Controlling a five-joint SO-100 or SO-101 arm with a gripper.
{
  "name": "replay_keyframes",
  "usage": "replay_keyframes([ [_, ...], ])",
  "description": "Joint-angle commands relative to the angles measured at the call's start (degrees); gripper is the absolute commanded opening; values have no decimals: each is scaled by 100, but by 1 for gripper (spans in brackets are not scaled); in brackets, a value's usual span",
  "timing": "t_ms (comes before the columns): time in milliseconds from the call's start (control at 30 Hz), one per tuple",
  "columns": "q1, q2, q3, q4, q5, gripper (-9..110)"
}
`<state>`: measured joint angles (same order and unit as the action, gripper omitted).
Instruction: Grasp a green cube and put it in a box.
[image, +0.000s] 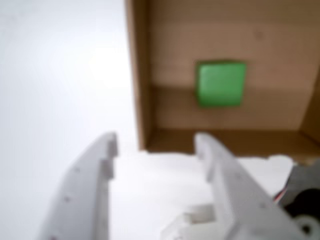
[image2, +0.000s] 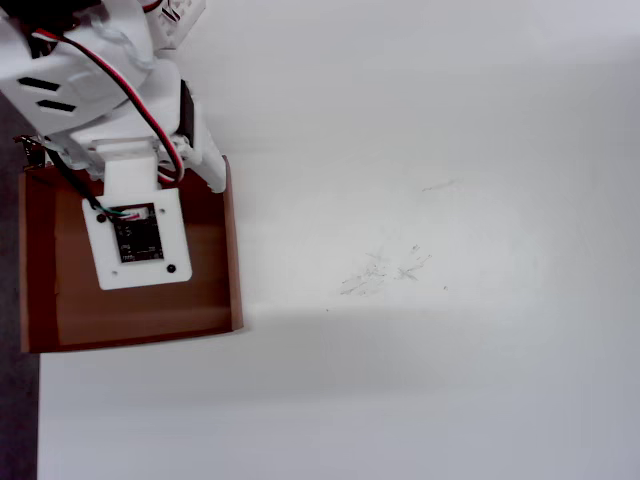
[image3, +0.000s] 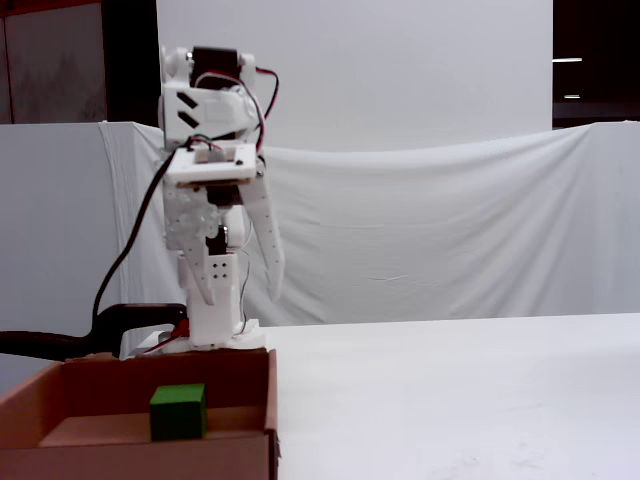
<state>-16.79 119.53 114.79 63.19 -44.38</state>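
The green cube (image: 220, 83) lies on the floor of the brown cardboard box (image: 137, 75), free of the gripper. In the fixed view the cube (image3: 178, 412) sits inside the box (image3: 140, 455) near its front wall. My gripper (image: 156, 142) is open and empty, its white fingers spread apart. In the fixed view the gripper (image3: 243, 295) hangs well above the box, pointing down. In the overhead view the arm covers the cube, and only the box (image2: 232, 250) shows around the wrist.
The box stands at the left edge of the white table (image2: 430, 260), beside the arm's base (image3: 215, 330). A dark strip (image2: 12, 420) marks the table's left edge. A white cloth backdrop (image3: 450, 230) hangs behind. Black cables (image3: 60, 345) run off to the left.
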Motion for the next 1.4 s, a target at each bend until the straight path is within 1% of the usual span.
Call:
replay_keyframes([
  [0, -158, 439, -18, -62, -9, 20],
  [300, -501, 1239, 844, -352, -53, 19],
  [367, -422, 1600, 1371, -536, -105, 19],
  [700, -97, 2681, 2531, -686, -483, 18],
  [733, 35, 3138, 2997, -694, -694, 17],
  [1000, 536, 4192, 3832, -369, -1292, 17],
  [1367, 677, 5291, 4720, 35, -1503, 15],
])
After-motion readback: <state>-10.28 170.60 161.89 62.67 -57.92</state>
